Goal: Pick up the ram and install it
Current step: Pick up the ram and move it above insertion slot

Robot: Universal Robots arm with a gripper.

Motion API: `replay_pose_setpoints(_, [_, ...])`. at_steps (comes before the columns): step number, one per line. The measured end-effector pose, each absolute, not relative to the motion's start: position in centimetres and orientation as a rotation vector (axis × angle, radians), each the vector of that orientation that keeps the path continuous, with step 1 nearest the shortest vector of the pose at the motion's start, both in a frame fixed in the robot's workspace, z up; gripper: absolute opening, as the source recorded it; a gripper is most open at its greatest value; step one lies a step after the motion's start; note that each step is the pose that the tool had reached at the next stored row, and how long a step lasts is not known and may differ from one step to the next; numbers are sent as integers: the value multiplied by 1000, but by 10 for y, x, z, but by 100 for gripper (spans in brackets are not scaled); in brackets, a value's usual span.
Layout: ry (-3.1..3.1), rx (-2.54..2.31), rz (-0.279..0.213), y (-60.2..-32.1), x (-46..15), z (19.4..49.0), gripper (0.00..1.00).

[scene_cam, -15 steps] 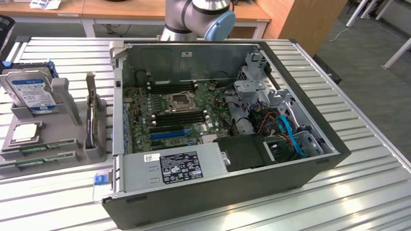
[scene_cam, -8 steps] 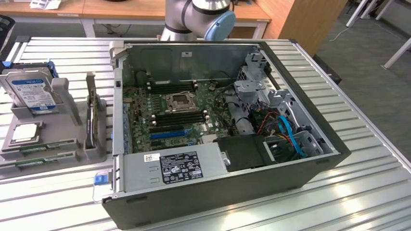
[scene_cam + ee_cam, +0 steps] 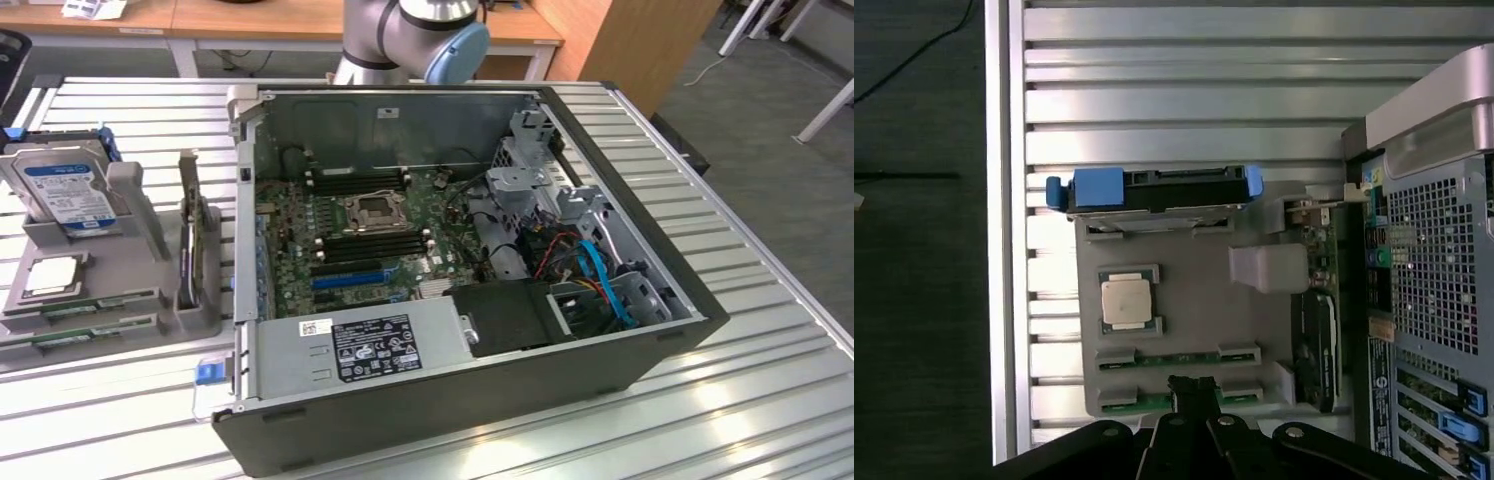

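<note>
The ram (image 3: 1139,401) sits edge-up in the outermost slot of the grey holder (image 3: 1194,300), a thin green strip with its ends tucked under grey clips. A second stick (image 3: 1179,357) lies parallel between it and the CPU (image 3: 1127,299), and the hard drive (image 3: 1154,190) stands at the far end. The holder rests on the slatted table (image 3: 1204,80), just beside the open case (image 3: 1444,260). My gripper (image 3: 1192,385) hangs over the middle of the ram with its fingers pressed together and nothing in them. I judge this to be the approach, with the pick not yet made. A grasp would call for the fingers to part, straddle that narrow edge squarely, and stay clear of the neighbouring stick.
</note>
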State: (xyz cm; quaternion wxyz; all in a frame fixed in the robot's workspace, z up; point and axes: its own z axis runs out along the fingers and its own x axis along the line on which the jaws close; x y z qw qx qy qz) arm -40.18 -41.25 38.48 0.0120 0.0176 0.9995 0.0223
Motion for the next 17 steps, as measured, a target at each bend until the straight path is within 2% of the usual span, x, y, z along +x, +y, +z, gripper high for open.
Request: replay_pose_setpoints(17, [3098,-393,74,-412,-402,385,10])
